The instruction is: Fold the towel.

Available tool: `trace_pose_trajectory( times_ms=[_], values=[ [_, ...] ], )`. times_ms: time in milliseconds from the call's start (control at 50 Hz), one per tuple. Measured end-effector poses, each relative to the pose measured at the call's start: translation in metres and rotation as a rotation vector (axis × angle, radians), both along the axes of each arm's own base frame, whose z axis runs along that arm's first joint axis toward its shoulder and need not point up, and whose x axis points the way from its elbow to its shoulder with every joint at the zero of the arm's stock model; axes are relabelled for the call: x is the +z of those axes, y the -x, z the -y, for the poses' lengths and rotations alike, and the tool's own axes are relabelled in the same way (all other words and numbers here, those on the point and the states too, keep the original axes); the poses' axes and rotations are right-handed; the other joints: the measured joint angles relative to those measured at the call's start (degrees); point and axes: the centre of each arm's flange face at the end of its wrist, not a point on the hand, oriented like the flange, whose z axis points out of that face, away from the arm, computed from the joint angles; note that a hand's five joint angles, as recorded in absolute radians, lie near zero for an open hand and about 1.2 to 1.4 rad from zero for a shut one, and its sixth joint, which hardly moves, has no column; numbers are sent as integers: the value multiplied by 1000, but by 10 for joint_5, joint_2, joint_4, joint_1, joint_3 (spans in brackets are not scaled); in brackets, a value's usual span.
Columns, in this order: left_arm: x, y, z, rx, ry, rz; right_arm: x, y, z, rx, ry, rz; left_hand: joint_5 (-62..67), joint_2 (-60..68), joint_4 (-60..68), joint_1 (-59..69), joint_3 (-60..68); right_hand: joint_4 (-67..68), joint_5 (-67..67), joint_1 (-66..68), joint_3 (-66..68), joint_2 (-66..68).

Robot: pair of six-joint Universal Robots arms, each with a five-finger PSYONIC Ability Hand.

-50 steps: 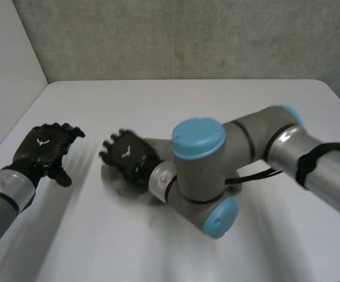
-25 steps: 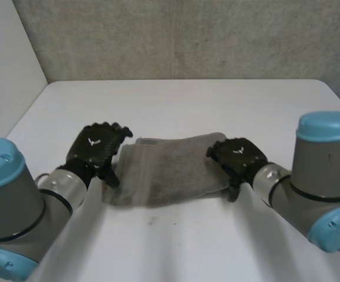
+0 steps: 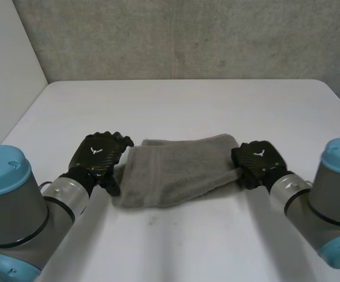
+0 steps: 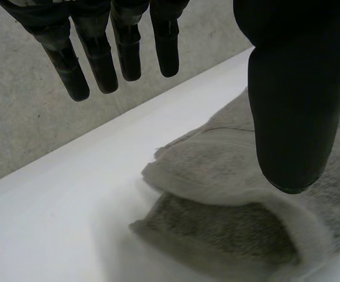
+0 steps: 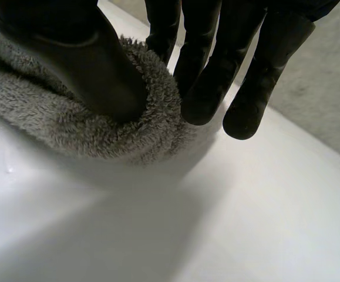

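Left hand (image 3: 99,154), straight-fingered and empty, is at 9 o'clock of the grey towel (image 3: 175,170). Right hand (image 3: 258,158) pinches its 3 o'clock end.

towel (image 3: 170,171): plain grey | left hand (image 3: 100,154), right hand (image 3: 258,158): black, white emblem | table (image 3: 187,106): white | arms (image 3: 17,217): grey, light-blue caps | wall (image 3: 187,35): mottled grey

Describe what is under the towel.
The towel lies on the white table; at its end by the left hand, a lower layer shows beneath the top fold. The table beneath is covered.
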Motion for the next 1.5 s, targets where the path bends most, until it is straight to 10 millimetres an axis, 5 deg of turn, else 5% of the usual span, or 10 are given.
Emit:
trace_pose_trajectory(
  times_ms=[180, 300, 480, 620, 720, 800, 920, 1040, 1220, 1500],
  values=[
    [14, -1, 1, 5, 40, -18, 48, 12, 0, 20, 179, -128, 0, 0, 0, 0, 0, 0, 0, 3, 0, 0],
    [25, -1, 4, 7, 72, -33, 69, -34, -12, 194, 308, -156, -1, -1, -1, 0, -1, 0, 0, 5, 0, 0],
    [39, 0, 9, 43, 118, -50, 40, -124, -70, 572, 281, -117, -1, -1, -1, 0, -1, 0, 3, 8, 0, 8],
    [49, -3, 16, 86, 152, -62, 6, -148, -100, 710, 165, -144, -1, -1, -1, 0, -1, -4, 0, 8, -4, 8],
    [58, -1, 22, 97, 178, -76, 4, -147, -98, 666, 116, -159, -1, -1, -1, 0, -1, -351, -349, -347, -339, -339],
    [64, 4, 26, 90, 199, -90, 26, -137, -87, 535, 80, -108, 0, -1, -1, 0, -1, -613, -615, -593, -610, -575],
    [71, 26, 28, 47, 205, -131, 69, -98, -49, 263, -23, 113, 3, 1, 0, 0, 0, -621, -625, -614, -626, -579],
    [58, 55, 21, 7, 122, -165, 88, -57, -14, 80, -114, 280, 5, 2, 1, 1, 0, -621, -626, -614, -626, -579],
    [4, 77, 1, 28, -92, -108, 50, -51, 0, 42, -285, 232, 6, 2, 1, 1, 0, -621, -625, -614, -626, -579],
    [-42, 58, -15, 134, -205, 29, -15, -65, -3, 103, -356, 52, 2, 0, -1, 0, -1, -621, -625, -622, -626, -579]
  ],
)
